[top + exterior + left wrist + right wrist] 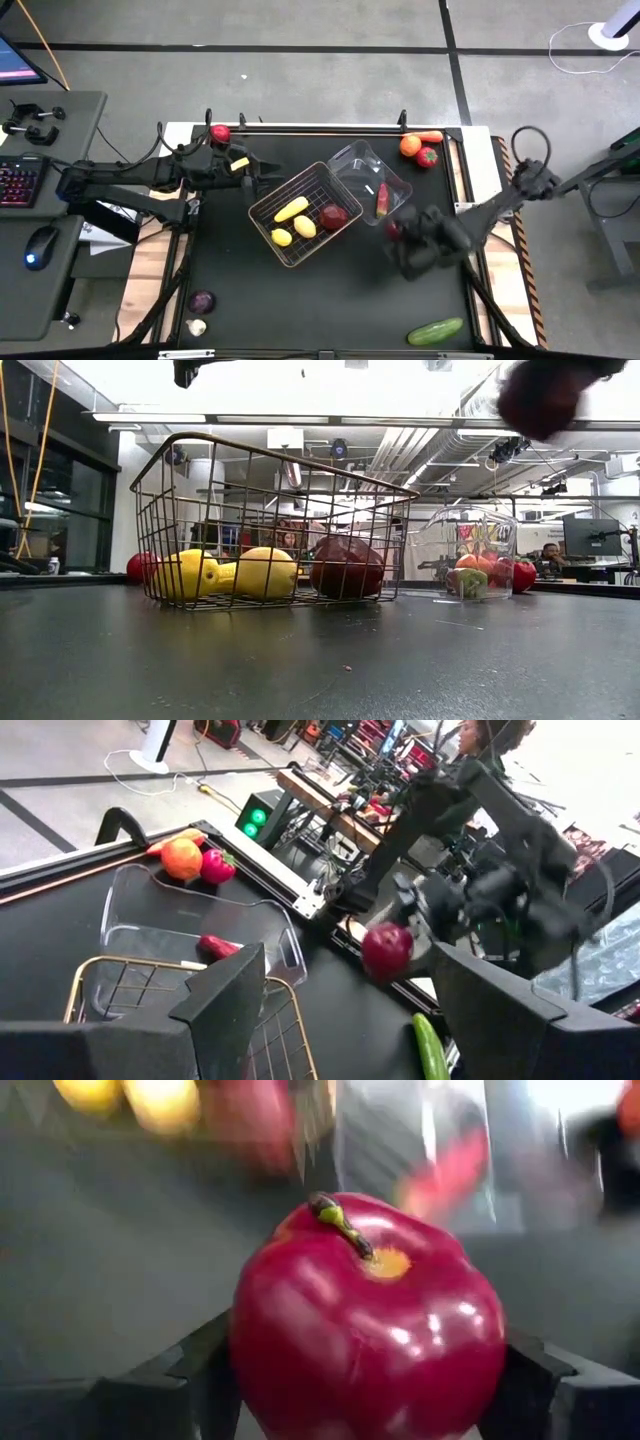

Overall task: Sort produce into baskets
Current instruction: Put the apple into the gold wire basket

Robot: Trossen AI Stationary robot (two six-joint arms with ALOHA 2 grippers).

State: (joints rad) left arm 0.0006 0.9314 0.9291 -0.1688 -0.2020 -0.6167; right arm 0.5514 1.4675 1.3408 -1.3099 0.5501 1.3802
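- The right pincer [398, 232] is closed on a red apple [368, 1320], one finger on each flank, the stem end facing the wrist camera; in the left wrist view the fruit hangs clear of the table [330, 300].
- From above, the held apple sits just beside the near corner of the clear plastic tub [352, 160], which already contains one reddish piece [382, 198] that cannot be identified from here.
- The wire-mesh basket [262, 212] touches the tub on its left and holds a banana [291, 209], two lemons [305, 227] and a dark red apple [334, 215].
- Step in hand, as judged: carrying the apple to a container. Since another apple lies in the wire basket, that is probably the destination, though the sorting rule is not visible.
- To do it well: keep the fruit above the basket rim during travel, centre it over a free patch of mesh away from the lemons, lower it inside the walls, and only then part the fingers, so that the round, smooth fruit does not roll or bounce out.
- The left pincer [268, 173] waits with its fingers apart and empty near the basket's far corner; the carrying arm should stay clear of it.
- Still unsorted: cucumber [435, 331], onion [201, 300], garlic [197, 326], and an orange [410, 146] at the far edge.
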